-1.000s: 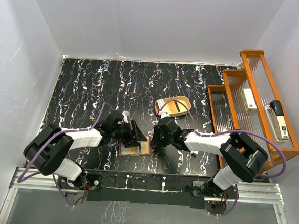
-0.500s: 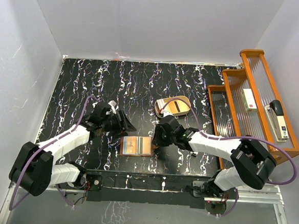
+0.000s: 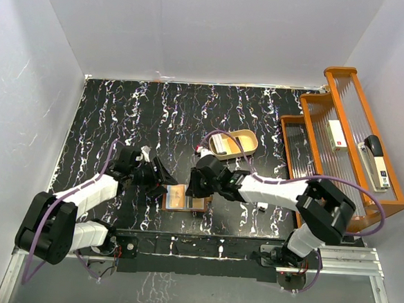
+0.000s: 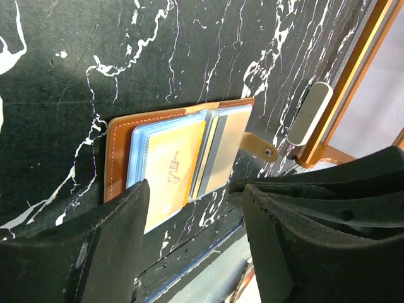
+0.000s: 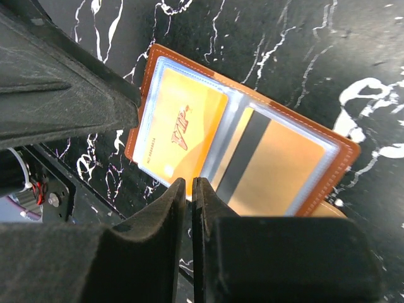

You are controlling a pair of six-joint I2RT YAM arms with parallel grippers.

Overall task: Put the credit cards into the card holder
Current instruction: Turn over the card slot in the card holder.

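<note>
Overhead view: the small brown leather bifold card holder (image 3: pixel 170 203) lies open on the black white-veined table (image 3: pixel 121 111), close to the front edge, flanked by your left gripper (image 3: pixel 164 183) and your right gripper (image 3: pixel 191 189). From here the right gripper's head overlaps the holder's far edge, and the cards show only as a pale blur. The wrist views supply the detail. Under clear sleeves sit a flat orange plastic card (image 5: pixel 183 129) in one half and a flat tan card with a black stripe (image 5: pixel 278 167) in the other. The left wrist view best shows the holder's leather snap strap (image 4: pixel 260 146) and, just beyond it, a narrow white oblong stick (image 4: pixel 309 113). It also shows the left jaws released and standing wide with nothing between them. In the right wrist view the jaws are clenched to a hairline slit, grasping nothing, with their tips over the holder's near edge at the fold. You cannot tell whether they touch it. Only the overhead view takes in the tan oval tray (image 3: pixel 234 141) and the whole orange wooden rack (image 3: pixel 342 127); the tray's contents are hard to make out.
</note>
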